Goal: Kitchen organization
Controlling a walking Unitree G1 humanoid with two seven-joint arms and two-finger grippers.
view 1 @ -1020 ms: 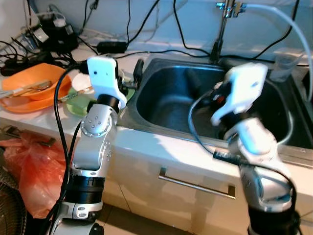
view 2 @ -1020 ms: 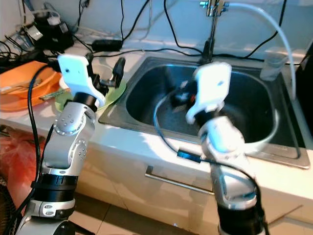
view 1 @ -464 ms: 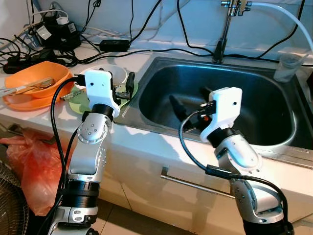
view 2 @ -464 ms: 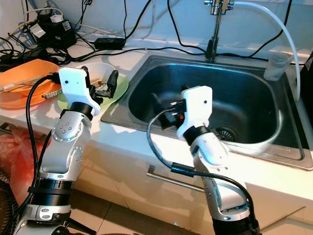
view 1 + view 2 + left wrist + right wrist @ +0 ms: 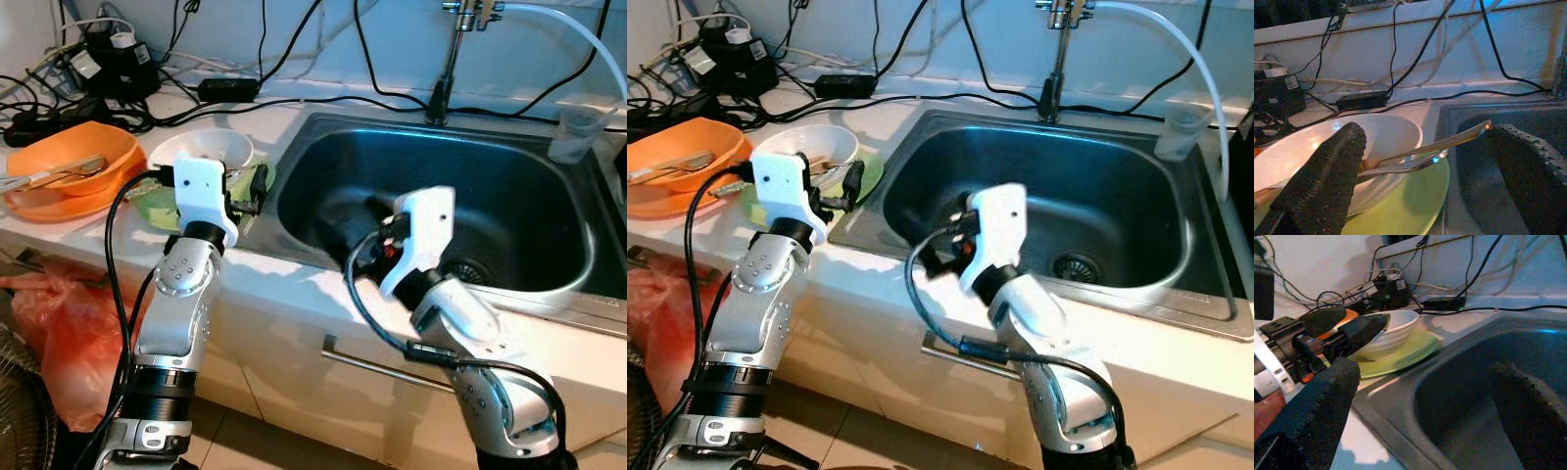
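Note:
A white bowl (image 5: 203,147) with a metal utensil (image 5: 1449,143) lying in it stands on a green plate (image 5: 1409,196), on the counter just left of the steel sink (image 5: 509,211). My left gripper (image 5: 1425,176) is open, hovering at the plate's near edge and facing the bowl, its fingers (image 5: 260,182) beside the sink's left rim. My right gripper (image 5: 358,225) is open too, above the sink by its left wall, pointing toward the bowl (image 5: 1396,328) and the left gripper (image 5: 1347,333). Neither holds anything.
An orange bowl (image 5: 73,157) with utensils sits on an orange plate at the far left. Cables and power adapters (image 5: 108,59) crowd the back of the counter. A faucet (image 5: 456,39) and a clear cup (image 5: 583,132) stand behind the sink. A red bag (image 5: 64,338) lies below the counter.
Both arms have come down from a raised pose. The right gripper has swung left above the sink toward its left wall. The left gripper has settled by the green plate.

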